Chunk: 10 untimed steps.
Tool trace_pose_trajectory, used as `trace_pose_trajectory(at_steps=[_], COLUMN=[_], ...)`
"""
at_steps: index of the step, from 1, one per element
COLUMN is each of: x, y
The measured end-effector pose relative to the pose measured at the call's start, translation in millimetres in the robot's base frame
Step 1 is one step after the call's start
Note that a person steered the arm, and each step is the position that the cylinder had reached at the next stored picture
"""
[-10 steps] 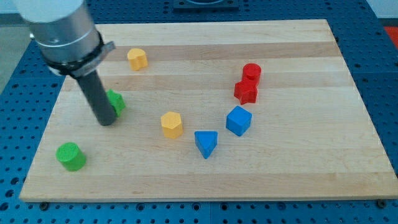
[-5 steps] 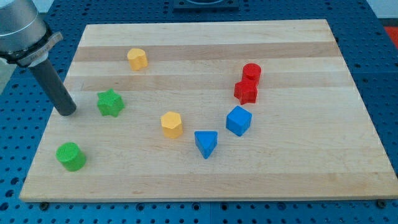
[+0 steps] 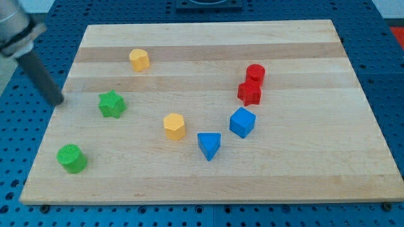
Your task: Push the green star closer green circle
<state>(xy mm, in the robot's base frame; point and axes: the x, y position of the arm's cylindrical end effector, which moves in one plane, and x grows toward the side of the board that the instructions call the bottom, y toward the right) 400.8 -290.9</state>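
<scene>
Well, my tip (image 3: 58, 99) sat right at the left edge of the wooden counter (image 3: 284, 50). The dark rod above it looked blurry. It leaned up toward the view's top left corner. No claw showed on this arm (it ended in a plain rod), so I could not tell about any spread or pinch.

My tip touched no block. The green star (image 3: 112, 104) was the closest one. It lay near my tip, toward the view's right and a tiny bit lower, with bare wood between them. The green circle (image 3: 72, 158) was below my tip, near the counter's bottom left corner. The star and the circle were apart, with the star up and to the right of the circle.

A yellow block (image 3: 139, 60) sat up and to the right of my tip, past the star. Another yellow block (image 3: 174, 126) lay farther right and lower, past the star too.

Far off to the right of my tip were four more blocks. A blue triangle (image 3: 209, 145) sat just beside a blue cube (image 3: 242, 122). A red star (image 3: 249, 93) lay above the cube, and a red circle (image 3: 255, 73) touched the red star from above.

A blue board with little holes (image 3: 391, 94) lay all around the counter.
</scene>
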Motion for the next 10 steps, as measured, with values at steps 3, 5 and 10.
trace_pose_trajectory(at_steps=[3, 5, 10], x=[63.1, -4.5, 55.7], y=[55.8, 122.7, 104.8])
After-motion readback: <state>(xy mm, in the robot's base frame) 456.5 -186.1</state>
